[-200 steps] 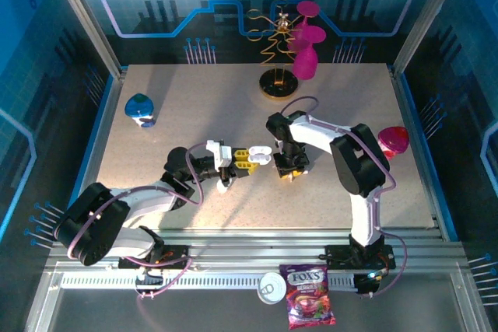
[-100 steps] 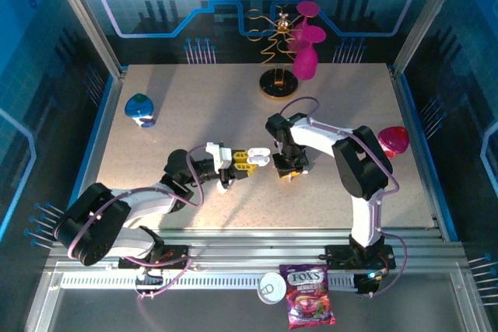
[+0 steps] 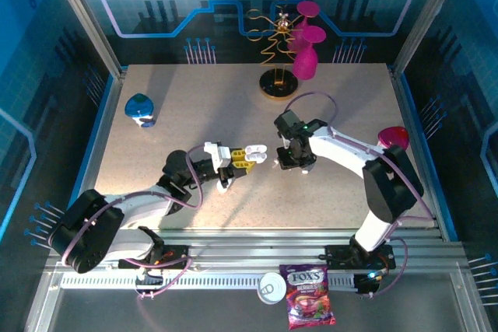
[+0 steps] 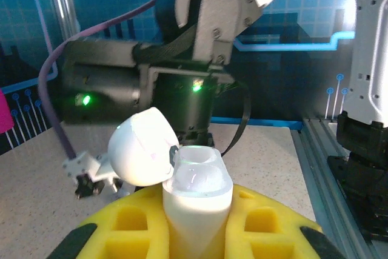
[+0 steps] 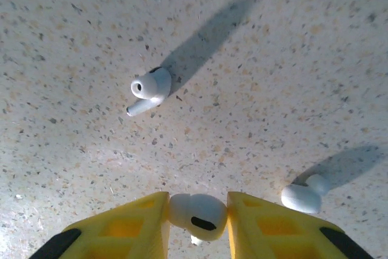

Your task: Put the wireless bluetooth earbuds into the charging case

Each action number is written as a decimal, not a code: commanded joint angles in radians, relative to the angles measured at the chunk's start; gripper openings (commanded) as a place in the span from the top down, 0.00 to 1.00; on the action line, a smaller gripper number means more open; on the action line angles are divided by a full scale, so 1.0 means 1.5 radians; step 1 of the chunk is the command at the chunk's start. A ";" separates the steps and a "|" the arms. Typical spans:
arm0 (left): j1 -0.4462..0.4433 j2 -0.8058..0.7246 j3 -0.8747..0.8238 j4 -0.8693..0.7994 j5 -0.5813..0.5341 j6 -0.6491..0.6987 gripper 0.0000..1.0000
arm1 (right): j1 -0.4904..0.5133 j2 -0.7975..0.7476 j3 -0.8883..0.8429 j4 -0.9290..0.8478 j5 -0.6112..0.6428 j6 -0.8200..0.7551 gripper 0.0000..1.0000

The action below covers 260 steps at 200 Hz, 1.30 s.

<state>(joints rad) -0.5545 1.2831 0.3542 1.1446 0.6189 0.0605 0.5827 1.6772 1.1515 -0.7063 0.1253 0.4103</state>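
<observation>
My left gripper (image 3: 243, 156) is shut on the charging case (image 4: 197, 195), a white oblong held upright between the yellow fingers (image 4: 127, 228). Its rounded lid (image 4: 140, 147) is flipped open to the left, and the two sockets look empty. In the top view the case (image 3: 257, 152) sits just left of my right gripper (image 3: 294, 162). That gripper (image 5: 197, 210) is shut on one white earbud (image 5: 195, 215), held just above the table. A second earbud (image 5: 150, 87) lies on the table ahead. Another small white stemmed piece (image 5: 305, 195) lies at the lower right.
A gold wire stand with magenta glasses (image 3: 288, 52) stands at the back centre. A blue object (image 3: 140, 108) sits far left and a red one (image 3: 393, 139) at the right edge. A candy bag (image 3: 310, 305) and a white cup (image 3: 272, 289) rest on the front rail.
The right arm's elbow has swung out to the right, and its gripper has risen slightly. The left gripper has stayed nearly still with the open case.
</observation>
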 commanded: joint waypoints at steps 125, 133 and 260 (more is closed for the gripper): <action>-0.017 0.033 0.008 -0.045 -0.094 -0.026 0.93 | 0.060 -0.274 -0.142 0.233 0.082 -0.107 0.72; -0.018 0.039 0.012 -0.047 -0.100 -0.032 0.93 | 0.066 -0.289 -0.144 0.237 0.082 -0.109 0.73; -0.040 0.059 0.045 -0.067 -0.124 -0.043 0.94 | 0.152 -0.333 -0.126 0.310 0.052 -0.111 0.74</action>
<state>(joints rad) -0.6064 1.3735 0.3923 1.0405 0.4515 0.0166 0.7872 1.1652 0.9432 -0.2890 0.2157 0.2527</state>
